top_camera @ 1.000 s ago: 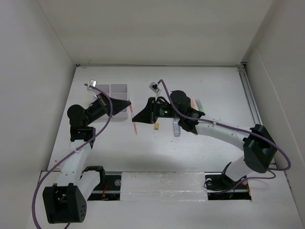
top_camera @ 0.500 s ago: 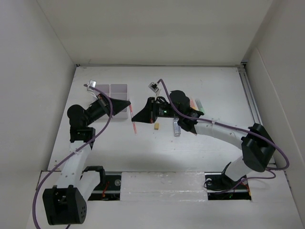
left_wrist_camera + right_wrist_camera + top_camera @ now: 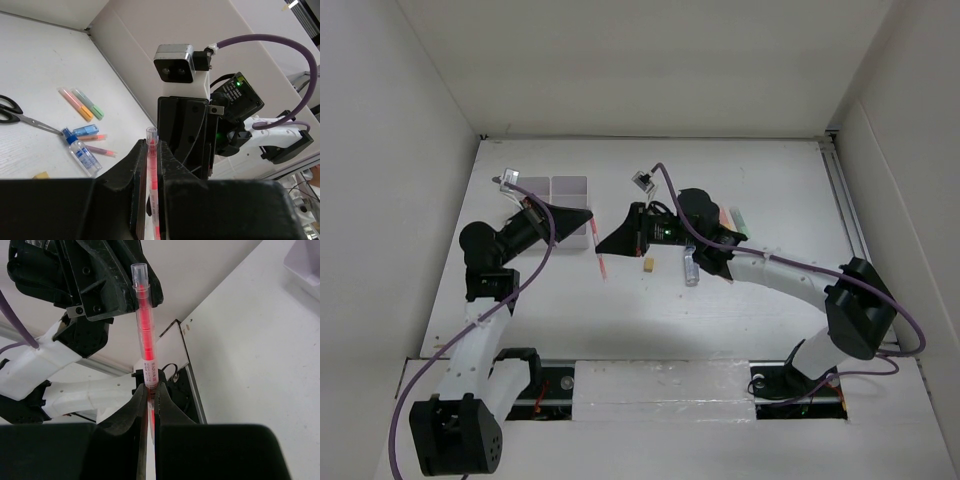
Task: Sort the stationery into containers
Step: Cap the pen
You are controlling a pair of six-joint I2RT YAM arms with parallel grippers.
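So one red pen is pinched in your left gripper jaws just beside the organizer; the same pen is also clamped in your right gripper jaws facing the left; scissors, markers and bottle lie on the table.

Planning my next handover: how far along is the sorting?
Nothing is visibly sorted; the organizer's contents are not readable from above. In hand: the left gripper clamps a red pen, the right gripper the same pen. Left on the table, at least: scissors, markers, bottle, eraser.
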